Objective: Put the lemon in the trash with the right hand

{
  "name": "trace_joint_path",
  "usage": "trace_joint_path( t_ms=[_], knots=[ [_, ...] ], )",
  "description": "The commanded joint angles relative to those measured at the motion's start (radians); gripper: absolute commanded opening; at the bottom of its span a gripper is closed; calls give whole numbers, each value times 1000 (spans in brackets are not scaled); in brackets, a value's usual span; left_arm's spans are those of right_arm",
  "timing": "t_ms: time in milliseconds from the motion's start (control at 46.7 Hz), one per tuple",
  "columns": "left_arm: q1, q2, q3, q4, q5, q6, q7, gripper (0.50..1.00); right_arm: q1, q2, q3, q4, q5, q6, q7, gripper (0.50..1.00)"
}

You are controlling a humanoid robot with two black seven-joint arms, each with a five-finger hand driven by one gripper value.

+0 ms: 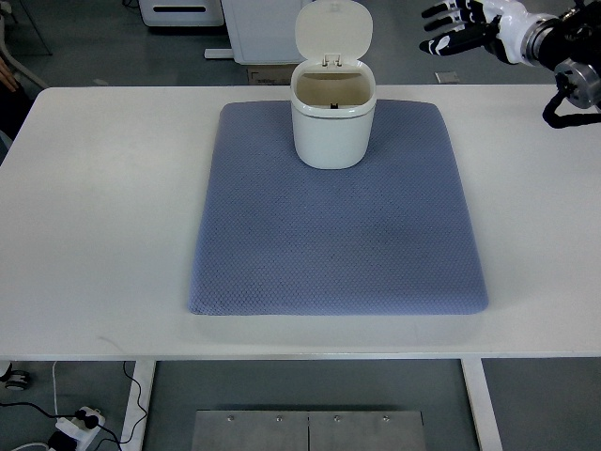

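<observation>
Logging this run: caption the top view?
Open-lidded white plastic bin on blue fabric mat, right hand open above the table's far right; no lemon visible.

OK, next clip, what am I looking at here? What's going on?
A white table carries a blue mat, and a small white trash bin stands near the mat's far edge with its lid flipped up. The robot's right hand is up at the top right, beyond the table's far edge, fingers spread and holding nothing. No lemon shows anywhere on the mat or table; whether one lies inside the bin cannot be told from this angle. The left arm is not visible.
</observation>
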Motion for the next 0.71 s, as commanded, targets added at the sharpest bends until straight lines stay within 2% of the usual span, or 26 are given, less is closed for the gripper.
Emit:
trace_joint_path(
  t_ms=[0,235,685],
  knots=[
    [0,0,0,0,0,0,0,1000,-63,0,108,-2,0,-35,2,740],
    [0,0,0,0,0,0,0,1000,-214,2,312,-14,-2,-101,11,736],
    [0,0,0,0,0,0,0,1000,-427,32,585,-14,0,-159,71,746]
  ],
)
